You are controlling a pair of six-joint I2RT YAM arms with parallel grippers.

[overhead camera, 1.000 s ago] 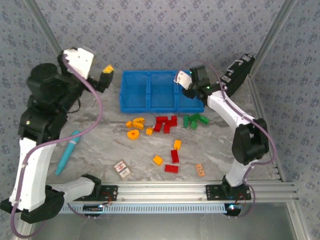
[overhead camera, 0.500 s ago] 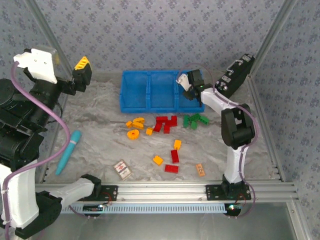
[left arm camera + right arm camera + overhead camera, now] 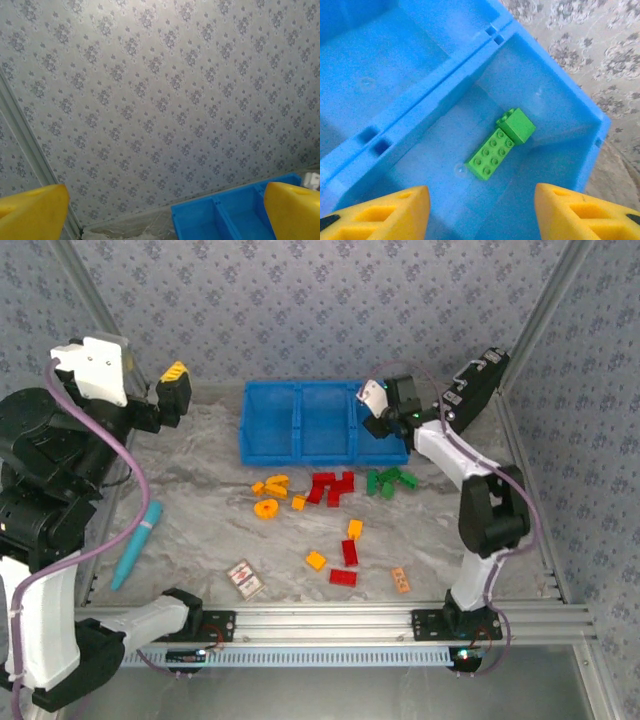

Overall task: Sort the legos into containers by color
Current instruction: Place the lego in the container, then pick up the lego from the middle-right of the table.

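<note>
The containers are three compartments of one blue bin (image 3: pixel 325 425) at the back of the table. My right gripper (image 3: pixel 380 420) hangs open over the right compartment. In the right wrist view nothing is between its yellow fingers (image 3: pixel 385 212). Below them a long green lego (image 3: pixel 491 153) and a short green lego (image 3: pixel 520 125) lie on the bin floor (image 3: pixel 435 165). Loose legos lie in front of the bin in orange (image 3: pixel 272 488), red (image 3: pixel 330 487) and green (image 3: pixel 390 481) clusters. A few more (image 3: pixel 347 552) lie nearer me. My left gripper (image 3: pixel 176 375) is raised at the far left, open and empty.
A teal pen (image 3: pixel 135 543) lies at the left. A patterned card (image 3: pixel 245 579) and a small orange tag (image 3: pixel 401 579) lie near the front rail. A black case (image 3: pixel 475 390) leans at the back right, beside the right arm. The left wrist view faces the back wall and the bin (image 3: pixel 235 215).
The right gripper has opened while staying over the right compartment. The left arm has swung up and out to the left, still open.
</note>
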